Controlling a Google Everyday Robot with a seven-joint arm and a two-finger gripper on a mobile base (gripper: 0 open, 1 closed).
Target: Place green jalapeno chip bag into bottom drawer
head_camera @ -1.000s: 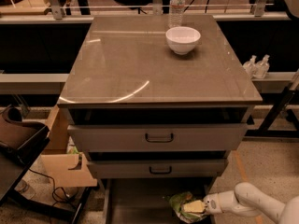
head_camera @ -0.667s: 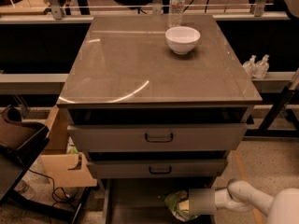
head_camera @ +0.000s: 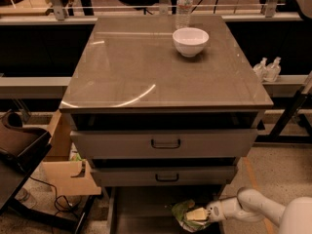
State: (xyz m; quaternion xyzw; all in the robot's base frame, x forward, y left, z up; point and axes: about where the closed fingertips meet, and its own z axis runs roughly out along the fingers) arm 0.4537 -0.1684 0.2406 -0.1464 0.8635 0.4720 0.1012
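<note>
We judge the task nearly done: our gripper (head_camera: 196, 214), low at the right of the open, wide grey metal bottom drawer (head_camera: 141, 216), is opening its fingers on the crumpled glossy green jalapeno chip bag (head_camera: 179, 210) over the drawer floor, leaving only the release to finish.

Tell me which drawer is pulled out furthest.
The bottom drawer, below both handled fronts; the hand is letting go of the green jalapeno chip bag over it.

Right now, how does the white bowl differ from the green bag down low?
The white bowl stands on the cabinet top; the green jalapeno chip bag is low, over the bottom drawer, with the hand at it. The bowl looks smooth, the bag crumpled. Both are small beside the cabinet top.
</note>
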